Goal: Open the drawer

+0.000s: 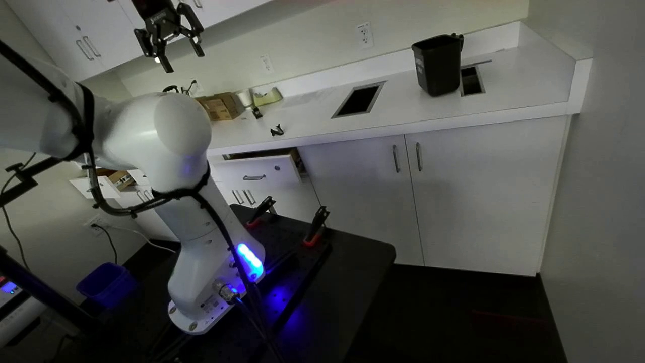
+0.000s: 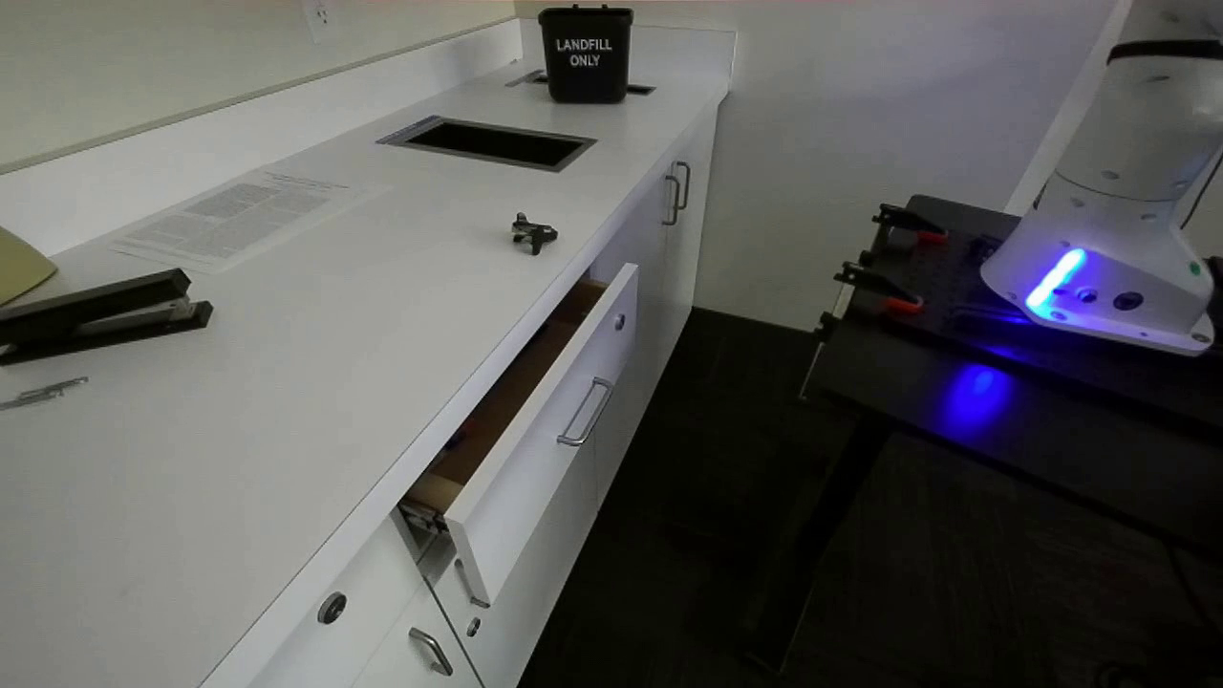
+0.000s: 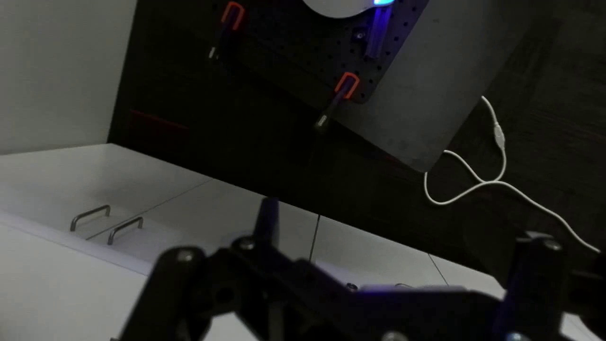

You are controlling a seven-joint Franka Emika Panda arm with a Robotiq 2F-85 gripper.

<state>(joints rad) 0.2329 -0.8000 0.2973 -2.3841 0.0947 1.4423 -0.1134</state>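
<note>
Shallow, wide, white-fronted drawer (image 2: 543, 449) stands part-way out under the smooth white worktop (image 2: 382, 296); opening looks mostly done, full travel hard to judge in dim light. Black two-fingered gripper (image 1: 182, 58) high, well clear, jaws spread, empty, presumably so the drawer's path is free.

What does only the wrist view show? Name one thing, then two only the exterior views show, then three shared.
Only the wrist view: the looped stretch of white cable.

Only the exterior views: the inside of the partly open drawer and the black "LANDFILL ONLY" bin.

Shared: the arm's base, two red-padded clamps, white cabinet doors.
</note>
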